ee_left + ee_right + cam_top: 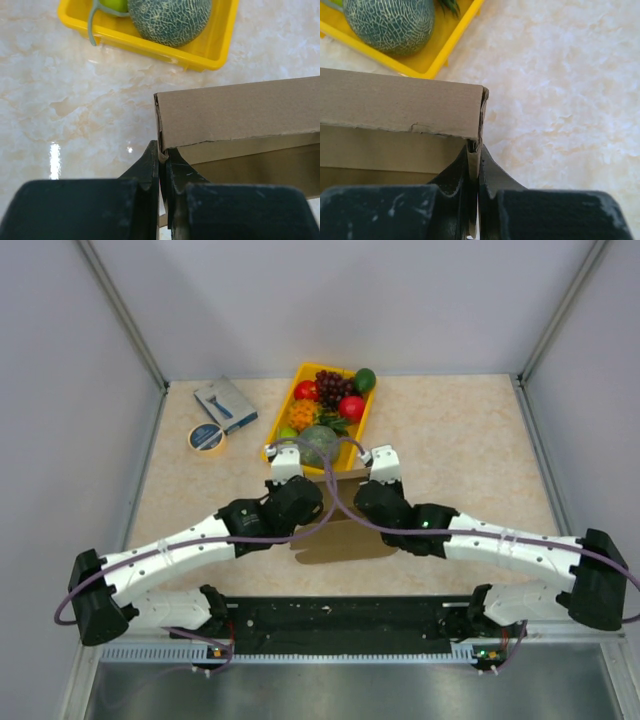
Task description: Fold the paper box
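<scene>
Left gripper point(162, 156) is pinching the left end wall of the paper box point(235, 112), and right gripper point(474, 150) is pinching the right end wall. The box is sitting mid-frame in the overhead view, just below the yellow tray point(145, 44).

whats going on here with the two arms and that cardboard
Two robot arms are folding a brown paper box above the table, just in front of the yellow fruit tray. The left pincer is shut on the box's left end, the right pincer on its right end. One long panel stands folded up between them; the near part appears to lie flat.
</scene>
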